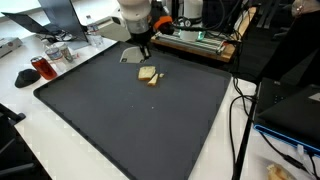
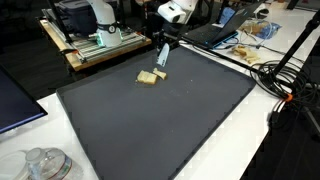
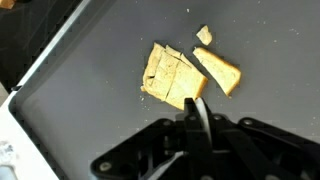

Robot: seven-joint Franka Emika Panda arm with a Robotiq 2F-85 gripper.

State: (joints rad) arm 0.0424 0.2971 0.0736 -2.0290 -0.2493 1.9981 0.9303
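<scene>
Tan pieces (image 3: 168,78), 3, lie just ahead of pincer (image 3: 196,106) on black mat (image 3: 95,105); pincer fingers closed on a thin pale blade.

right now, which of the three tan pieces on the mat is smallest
The tiny chip, lying apart beyond the wedge and the big cracked slab, farthest from the pincer.

My fingers (image 2: 160,60): pointing down, tips well above the bread pieces (image 2: 149,77).
Pieces: close together on the dark mat (image 2: 170,120).
Mat: on the white counter (image 2: 250,145).
</scene>
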